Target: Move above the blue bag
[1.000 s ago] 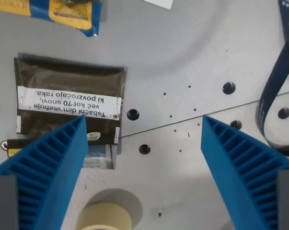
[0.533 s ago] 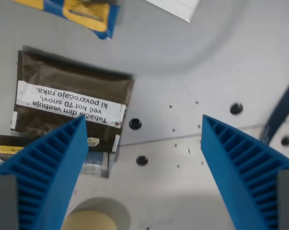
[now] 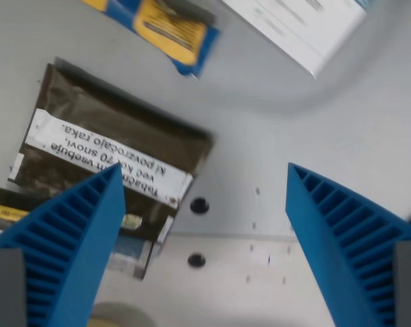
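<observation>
Gripper (image 3: pixel 202 180) wide open, nothing held. Blue bag (image 3: pixel 161 27) (yellow label) at top, up-left of fingers, well apart; dark pouch (image 3: pixel 116 153) lies between.

A grey metal tabletop (image 3: pixel 294 157) fills the view. Two dark bolt holes (image 3: pixel 199 204) sit near six o'clock.
</observation>
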### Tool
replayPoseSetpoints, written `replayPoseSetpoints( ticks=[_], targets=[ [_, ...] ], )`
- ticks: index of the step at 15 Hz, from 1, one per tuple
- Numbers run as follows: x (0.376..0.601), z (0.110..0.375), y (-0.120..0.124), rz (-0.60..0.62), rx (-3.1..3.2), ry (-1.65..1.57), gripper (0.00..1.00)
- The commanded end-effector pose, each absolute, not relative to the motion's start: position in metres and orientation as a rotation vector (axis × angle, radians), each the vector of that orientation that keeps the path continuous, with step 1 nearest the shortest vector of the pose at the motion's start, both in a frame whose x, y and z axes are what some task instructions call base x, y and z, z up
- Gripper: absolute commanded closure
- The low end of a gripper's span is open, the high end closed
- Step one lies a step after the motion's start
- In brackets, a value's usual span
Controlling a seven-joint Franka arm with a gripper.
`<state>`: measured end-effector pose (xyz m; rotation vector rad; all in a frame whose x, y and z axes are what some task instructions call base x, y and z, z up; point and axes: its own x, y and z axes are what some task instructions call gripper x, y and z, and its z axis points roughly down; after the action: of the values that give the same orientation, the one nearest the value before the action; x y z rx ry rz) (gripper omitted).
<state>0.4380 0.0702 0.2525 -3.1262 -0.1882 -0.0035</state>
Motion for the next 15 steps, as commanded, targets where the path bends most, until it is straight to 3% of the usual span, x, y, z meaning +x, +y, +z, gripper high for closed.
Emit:
replayPoseSetpoints(
  ticks=[1,15],
  targets=[
    [0.454,0.242,0.080,0.048,-3.017,-0.740,0.00],
    [0.495,0.176,0.116,0.029,-2.786,-1.390,0.00]
  ],
)
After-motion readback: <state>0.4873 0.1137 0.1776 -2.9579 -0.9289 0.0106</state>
